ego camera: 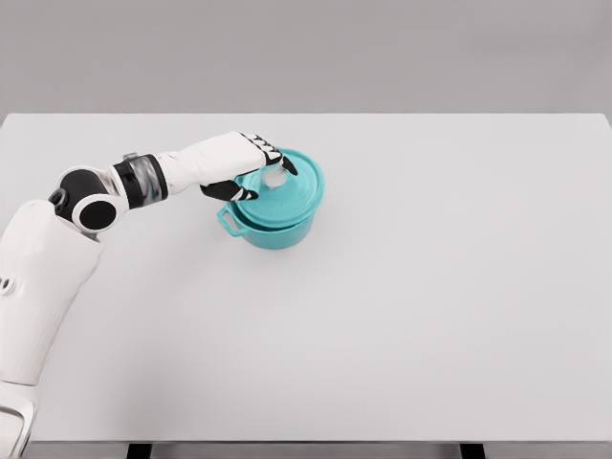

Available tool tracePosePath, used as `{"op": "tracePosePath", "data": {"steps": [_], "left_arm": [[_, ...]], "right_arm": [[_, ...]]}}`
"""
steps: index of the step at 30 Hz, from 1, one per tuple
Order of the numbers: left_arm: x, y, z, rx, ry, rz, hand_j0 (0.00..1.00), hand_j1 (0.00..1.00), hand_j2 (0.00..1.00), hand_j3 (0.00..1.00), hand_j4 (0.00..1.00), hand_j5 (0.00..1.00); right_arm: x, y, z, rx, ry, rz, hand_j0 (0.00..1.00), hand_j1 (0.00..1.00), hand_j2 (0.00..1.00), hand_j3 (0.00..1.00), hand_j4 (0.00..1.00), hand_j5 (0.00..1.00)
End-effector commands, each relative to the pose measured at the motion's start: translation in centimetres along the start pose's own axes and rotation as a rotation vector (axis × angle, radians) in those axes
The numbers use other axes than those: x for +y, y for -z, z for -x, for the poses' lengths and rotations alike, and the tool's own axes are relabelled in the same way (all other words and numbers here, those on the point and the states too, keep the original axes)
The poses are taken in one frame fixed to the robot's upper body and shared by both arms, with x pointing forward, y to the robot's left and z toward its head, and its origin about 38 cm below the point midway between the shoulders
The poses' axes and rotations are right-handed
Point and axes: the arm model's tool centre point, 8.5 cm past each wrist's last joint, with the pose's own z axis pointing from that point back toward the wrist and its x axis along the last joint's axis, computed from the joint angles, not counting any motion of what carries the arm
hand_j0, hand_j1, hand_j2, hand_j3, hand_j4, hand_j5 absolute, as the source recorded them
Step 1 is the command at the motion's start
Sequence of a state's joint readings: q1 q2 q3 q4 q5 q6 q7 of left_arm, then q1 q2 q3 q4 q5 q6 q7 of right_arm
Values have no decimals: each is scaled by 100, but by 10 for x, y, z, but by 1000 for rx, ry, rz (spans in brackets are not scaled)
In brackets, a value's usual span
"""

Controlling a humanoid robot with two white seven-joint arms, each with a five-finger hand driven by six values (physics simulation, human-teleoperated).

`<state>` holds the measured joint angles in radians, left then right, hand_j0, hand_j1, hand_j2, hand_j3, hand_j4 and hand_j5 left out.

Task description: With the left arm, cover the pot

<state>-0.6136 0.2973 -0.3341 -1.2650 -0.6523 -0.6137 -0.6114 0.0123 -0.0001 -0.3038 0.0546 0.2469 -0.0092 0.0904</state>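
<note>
Toward the far edge of the white table point(402, 316), left of its middle, stands a teal pot point(277, 228) with a matching lid point(287, 186) resting on its rim, tilted slightly toward the near-left side handle. The left hand point(251, 164) reaches in from the table's left side and sits directly over the lid, its dark fingertips point(228, 190) curled down around the pale knob at the lid's centre, so the hand appears clamped on that knob. The lid looks like enamelled cast iron: rigid, probably heavy for its size, and glossy enough to slip, so the knob is the sensible place to hold it; a grip on the smooth rim would likely slide. Being stiff, it should seat with a clack once level, and the tilt suggests it is not yet fully settled. No right arm shows.
</note>
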Motion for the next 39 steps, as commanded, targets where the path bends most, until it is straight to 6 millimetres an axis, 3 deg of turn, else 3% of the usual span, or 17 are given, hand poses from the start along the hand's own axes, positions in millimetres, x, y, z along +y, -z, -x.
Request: {"op": "tracePosePath", "data": {"steps": [1,18,20,22,25,28,31,35,39], "left_arm": [[1,0,0,0,-6,-5,78,78,78,78,78,78],[16,-2,-8,-19,28,-38,90,90,90,90,90,90],[24,-3,-14,-33,52,-56,90,90,90,90,90,90],[30,-8,-14,-32,66,-68,100,100,100,100,100,100],[48,-21,-15,-21,104,-116,100,100,100,100,100,100],[56,-43,-8,-12,110,-130,100,100,100,100,100,100],[61,-81,4,3,105,-123,100,100,100,100,100,100],[43,-149,35,108,31,-92,100,100,100,100,100,100],[29,-190,51,207,-16,-128,100,100,100,100,100,100]], "right_arm": [[0,0,0,1,0,0,100,100,100,100,100,100],[0,0,0,-1,0,0,100,100,100,100,100,100],[0,0,0,-1,0,0,100,100,100,100,100,100],[0,0,0,1,0,0,100,100,100,100,100,100],[0,0,0,-1,0,0,100,100,100,100,100,100],[0,0,0,-1,0,0,100,100,100,100,100,100],[0,0,0,1,0,0,100,100,100,100,100,100],[0,0,-1,-2,0,0,100,100,100,100,100,100],[0,0,0,1,0,0,100,100,100,100,100,100]]}}
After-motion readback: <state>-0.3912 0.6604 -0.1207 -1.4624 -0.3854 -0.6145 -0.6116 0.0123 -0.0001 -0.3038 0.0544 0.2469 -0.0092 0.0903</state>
